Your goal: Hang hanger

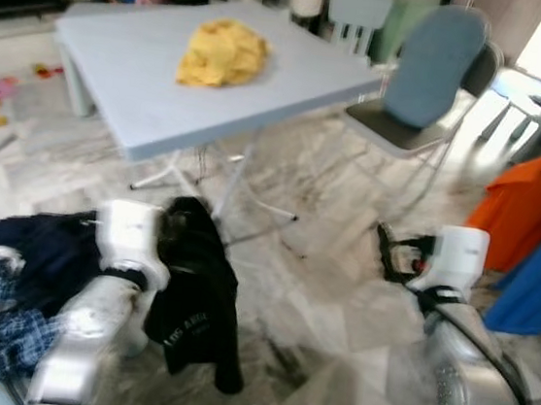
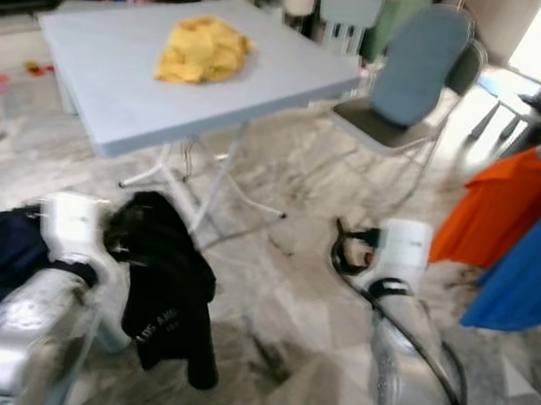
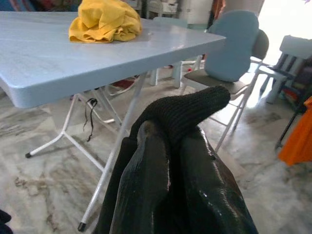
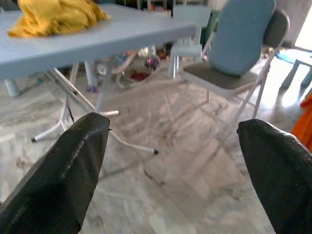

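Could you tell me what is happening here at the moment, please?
The robot stands on a marble floor before a light blue folding table that bears a crumpled yellow cloth. Its left gripper is shut on a black garment, which hangs down from it. The right gripper is held open and empty. Orange and blue clothes hang at the right, and dark laundry is piled at the left.

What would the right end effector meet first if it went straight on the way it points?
Probably the folding chair or the table's right corner; the right end effector is open and empty, though depth is unclear.
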Robot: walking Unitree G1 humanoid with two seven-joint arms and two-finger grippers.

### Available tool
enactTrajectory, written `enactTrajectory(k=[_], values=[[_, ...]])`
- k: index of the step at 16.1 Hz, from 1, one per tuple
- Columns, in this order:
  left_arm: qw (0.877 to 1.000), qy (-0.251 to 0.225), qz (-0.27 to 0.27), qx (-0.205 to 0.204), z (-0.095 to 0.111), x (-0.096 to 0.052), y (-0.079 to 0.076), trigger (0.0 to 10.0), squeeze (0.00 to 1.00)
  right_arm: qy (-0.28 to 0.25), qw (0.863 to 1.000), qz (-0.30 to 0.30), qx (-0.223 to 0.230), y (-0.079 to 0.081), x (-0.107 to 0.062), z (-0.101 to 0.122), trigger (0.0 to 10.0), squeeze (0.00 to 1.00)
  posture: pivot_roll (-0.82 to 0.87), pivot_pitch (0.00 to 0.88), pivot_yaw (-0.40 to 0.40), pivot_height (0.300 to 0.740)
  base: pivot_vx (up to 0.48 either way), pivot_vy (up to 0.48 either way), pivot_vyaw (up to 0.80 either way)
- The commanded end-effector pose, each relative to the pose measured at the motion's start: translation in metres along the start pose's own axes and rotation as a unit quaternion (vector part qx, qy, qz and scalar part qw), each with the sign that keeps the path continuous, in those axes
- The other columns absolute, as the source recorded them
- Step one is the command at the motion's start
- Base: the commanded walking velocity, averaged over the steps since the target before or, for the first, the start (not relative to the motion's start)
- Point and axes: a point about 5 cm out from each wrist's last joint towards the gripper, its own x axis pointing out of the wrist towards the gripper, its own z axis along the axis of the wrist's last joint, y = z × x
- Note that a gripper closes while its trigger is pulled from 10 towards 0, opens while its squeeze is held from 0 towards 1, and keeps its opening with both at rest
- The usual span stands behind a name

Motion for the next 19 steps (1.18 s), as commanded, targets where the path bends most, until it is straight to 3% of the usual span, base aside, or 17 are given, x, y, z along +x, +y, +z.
enactTrajectory(k=[1,5,9,17,19], values=[[1.0,-0.011,0.015,0.011,0.0063,-0.0023,0.0102,10.0,0.0,-0.016,1.0,0.014,0.002,0.0079,0.0028,0.0074,10.0,0.0,-0.1,0.024,0.016,0.74,0.0,0.255,0.0],[1.0,-0.013,0.006,0.015,0.006,-0.0008,0.0068,10.0,0.0,-0.016,1.0,0.016,0.004,0.0103,0.0034,0.0071,10.0,0.0,-0.1,0.023,0.02,0.74,0.354,0.0,-0.78],[1.0,-0.014,0.003,0.016,0.0057,0.0016,0.0047,10.0,0.0,-0.017,1.0,0.014,0.006,0.0108,0.0038,0.0069,10.0,0.0,-0.1,0.02,0.025,0.74,0.457,0.0,0.0],[1.0,-0.016,0.004,0.007,0.0052,0.0036,0.002,10.0,0.0,-0.017,1.0,0.019,0.005,0.0126,0.0051,0.0069,10.0,0.0,-0.1,0.018,0.019,0.74,0.448,0.0,-0.8],[1.0,-0.012,0.005,0.002,0.0042,0.0038,0.0024,10.0,0.0,-0.014,1.0,0.021,0.007,0.0137,0.0051,0.0059,10.0,0.0,-0.1,0.02,0.02,0.74,0.322,0.352,-0.8]])
